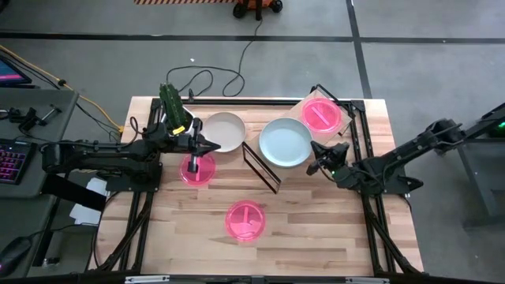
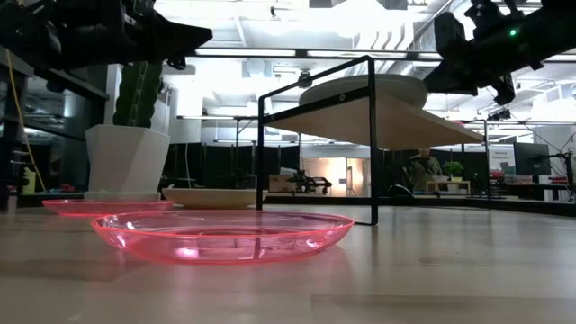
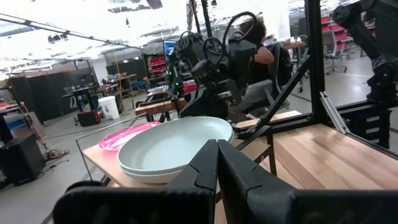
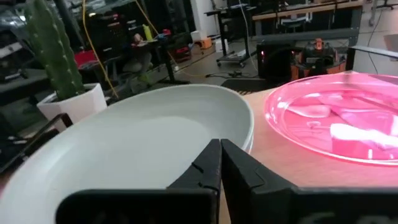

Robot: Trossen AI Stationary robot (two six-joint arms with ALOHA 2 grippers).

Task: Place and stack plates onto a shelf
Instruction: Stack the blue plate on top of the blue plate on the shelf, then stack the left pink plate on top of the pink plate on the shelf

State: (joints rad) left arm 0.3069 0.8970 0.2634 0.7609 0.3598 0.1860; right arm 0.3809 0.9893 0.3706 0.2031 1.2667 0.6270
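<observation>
Wooden planks make the tabletop [image 1: 316, 237] where both arms work, with a wide workshop room behind. Closest to the right gripper [image 1: 318, 155], just in front of its fingertips, lies a stack of two grey-green plates [image 1: 286, 142] on the shelf [image 1: 304, 105]; the fingers are pressed together and hold nothing. Beside this stack, a little further from the gripper, a pink plate [image 1: 322, 114] rests on the same board. The left gripper [image 1: 207, 145] is also closed and empty, and it hovers above the table between a cream-white plate [image 1: 223, 131] and another pink plate [image 1: 196, 169] that is almost under it. Behind the left gripper stands a cactus pot [image 1: 175, 110]. Farthest from both grippers, a third pink plate [image 1: 245, 220] lies alone near the front edge. I judge that three plates are already placed and three remain on the table, so one pickup is next. This needs a gripper to open, go down to a plate's rim and catch it before lifting toward the shelf.
</observation>
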